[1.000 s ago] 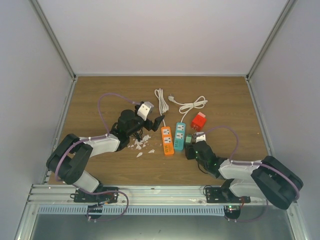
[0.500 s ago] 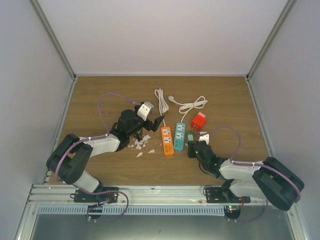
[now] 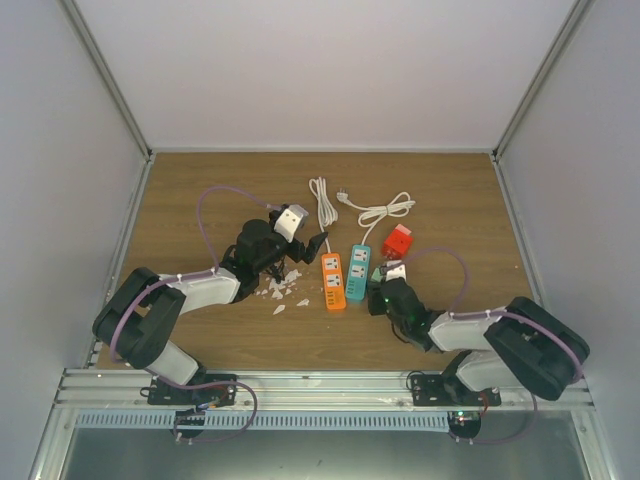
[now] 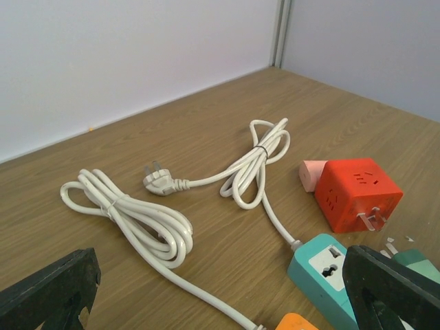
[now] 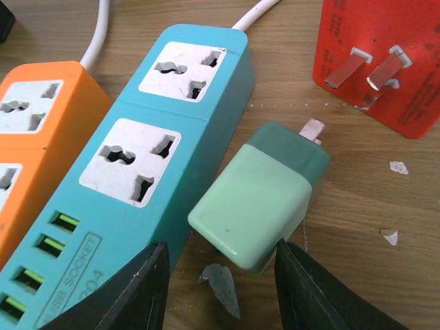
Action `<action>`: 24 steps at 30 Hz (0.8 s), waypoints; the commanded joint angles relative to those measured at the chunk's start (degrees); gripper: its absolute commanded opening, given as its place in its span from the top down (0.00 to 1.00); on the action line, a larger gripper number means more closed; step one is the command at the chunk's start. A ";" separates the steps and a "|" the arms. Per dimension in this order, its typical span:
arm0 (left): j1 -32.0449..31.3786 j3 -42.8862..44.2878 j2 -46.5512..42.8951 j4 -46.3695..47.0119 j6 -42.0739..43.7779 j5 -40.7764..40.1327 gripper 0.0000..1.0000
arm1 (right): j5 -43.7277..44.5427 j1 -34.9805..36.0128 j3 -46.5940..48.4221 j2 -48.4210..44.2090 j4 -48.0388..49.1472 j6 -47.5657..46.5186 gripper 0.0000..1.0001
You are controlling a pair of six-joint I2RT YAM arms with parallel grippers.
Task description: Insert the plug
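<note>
Right gripper (image 5: 220, 265) is low over the wooden table (image 5: 357, 206), jaws released and spread either side of the near end of the mint-green block plug with a darker green cap (image 5: 265, 196); I cannot tell whether either finger touches it. The plug lies on its side, not inserted, just beside the teal plastic power strip (image 5: 172, 137) at 4 o'clock from its two sockets, prong aimed toward 1 o'clock at the red cube adapter (image 5: 385, 55). Left gripper (image 4: 220, 282) has its jaws wide apart with nothing between them, with the coiled white cords (image 4: 137, 220) at its 1 to 2 o'clock and the orange plastic power strip (image 3: 334, 280) at its 4 o'clock in the top view.
</note>
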 commanded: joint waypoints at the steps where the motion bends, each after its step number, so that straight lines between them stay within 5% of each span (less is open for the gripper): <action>1: -0.18 0.82 0.36 1.56 1.18 -1.02 0.01 | 2.50 0.59 2.30 2.91 1.52 -0.69 0.56; 24: -0.09 0.71 0.43 0.79 1.90 -1.53 0.01 | 9.15 -2.43 2.16 5.38 2.05 3.84 0.61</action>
